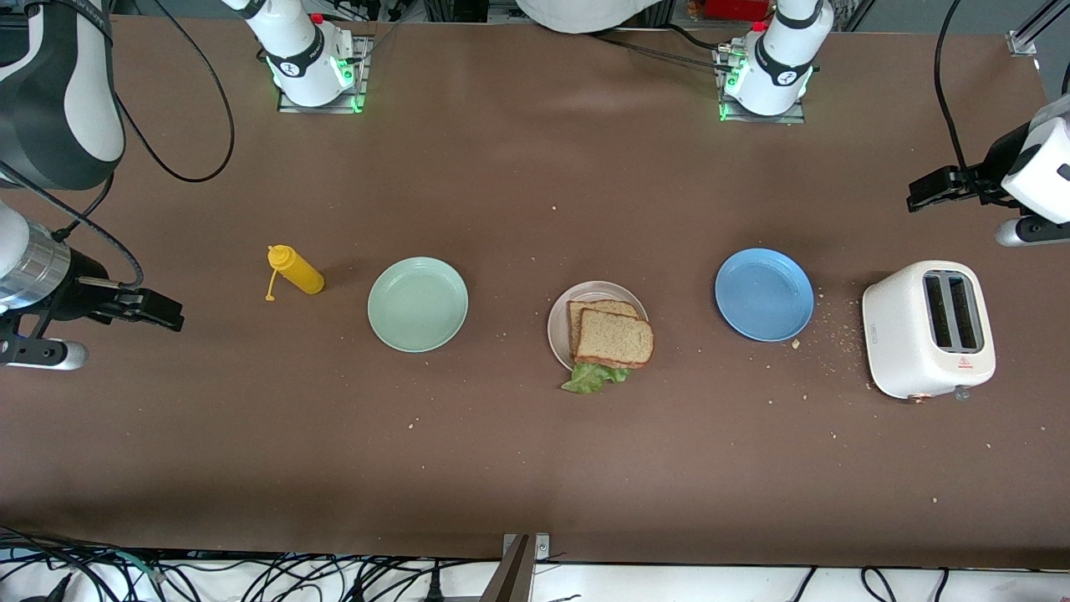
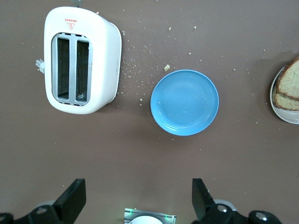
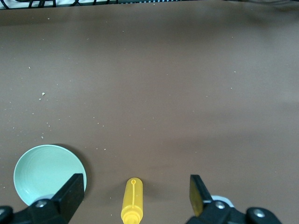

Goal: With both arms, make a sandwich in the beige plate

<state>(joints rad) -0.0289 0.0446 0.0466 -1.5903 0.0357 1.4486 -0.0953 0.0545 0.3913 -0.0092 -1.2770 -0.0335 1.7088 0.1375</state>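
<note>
The sandwich (image 1: 613,336) lies on the beige plate (image 1: 561,316) in the middle of the table. It is two brown toast slices stacked askew, with green lettuce (image 1: 592,379) poking out over the rim toward the front camera. The left wrist view catches the sandwich (image 2: 290,83) and the beige plate (image 2: 286,113) at its edge. My left gripper (image 1: 921,196) (image 2: 138,198) hangs open and holds nothing, above the table at the left arm's end, by the toaster. My right gripper (image 1: 165,314) (image 3: 135,192) is open too and holds nothing, up over the yellow bottle at the right arm's end.
A white toaster (image 1: 928,329) (image 2: 81,60) stands at the left arm's end, with a blue plate (image 1: 764,293) (image 2: 184,102) beside it. Crumbs lie scattered between them. A mint-green plate (image 1: 418,303) (image 3: 46,172) and a yellow squeeze bottle (image 1: 297,270) (image 3: 132,201) standing upright are toward the right arm's end.
</note>
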